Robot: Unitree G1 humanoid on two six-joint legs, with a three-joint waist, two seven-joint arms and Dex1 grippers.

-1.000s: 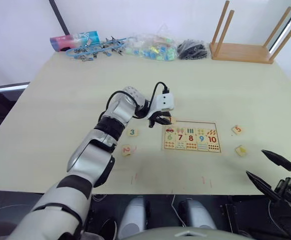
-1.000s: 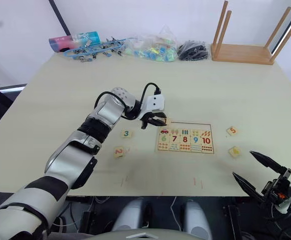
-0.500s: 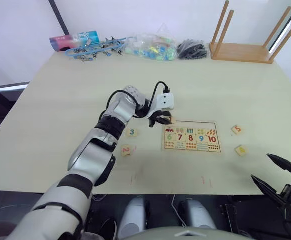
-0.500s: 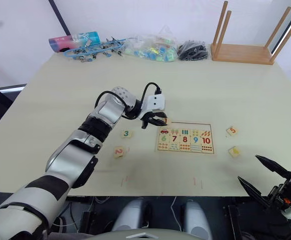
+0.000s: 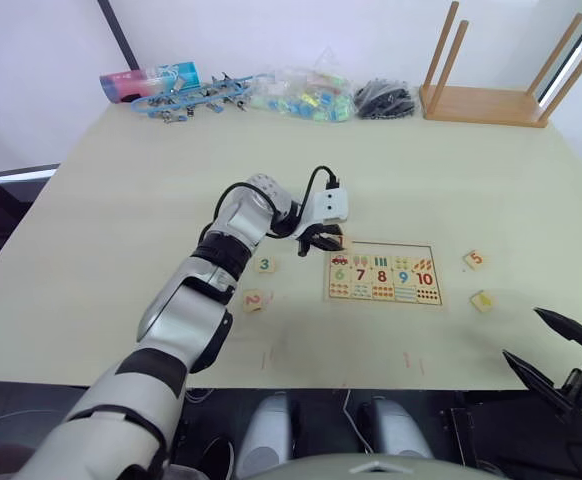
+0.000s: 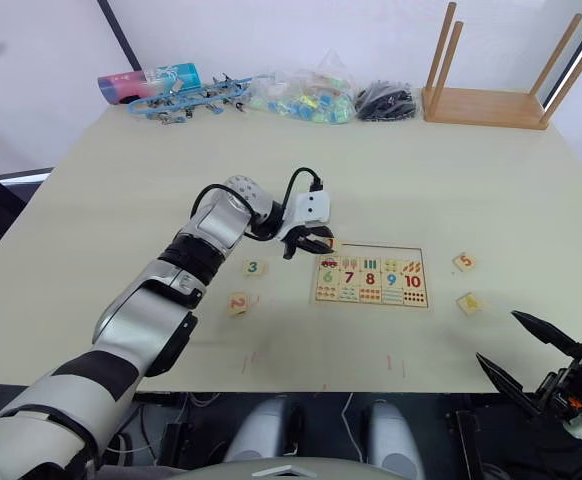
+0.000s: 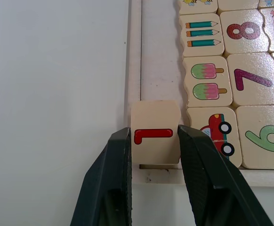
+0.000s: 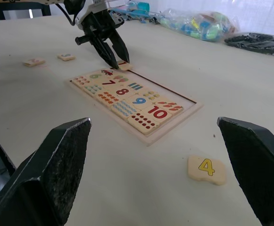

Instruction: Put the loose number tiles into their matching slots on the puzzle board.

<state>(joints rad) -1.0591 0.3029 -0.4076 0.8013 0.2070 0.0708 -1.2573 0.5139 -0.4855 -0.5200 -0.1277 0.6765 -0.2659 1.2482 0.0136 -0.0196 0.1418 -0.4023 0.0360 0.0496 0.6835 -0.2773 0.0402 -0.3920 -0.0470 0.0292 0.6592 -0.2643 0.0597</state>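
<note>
A wide pale table point(image 5: 121, 200) carries the work. The left gripper point(image 7: 154, 141) is clamped on the red 1 tile point(image 7: 155, 132), which sits between its two black fingers over the corner slot of the puzzle board point(image 5: 383, 272), partly above the board's frame. Just past the fingers lie the car picture and the green 6. Behind this gripper, toward the arm, rest the green 3 tile point(image 5: 265, 265) and the orange 2 tile point(image 5: 254, 300). The right gripper point(image 5: 551, 345) hangs at the table edge with its fingers spread wide apart; the yellow 4 tile point(image 8: 206, 169) lies just before it, the red 5 tile point(image 5: 475, 260) a little further. At the far edge stand an upturned wooden stool point(image 5: 496, 95) and some bags point(image 5: 301, 95).
</note>
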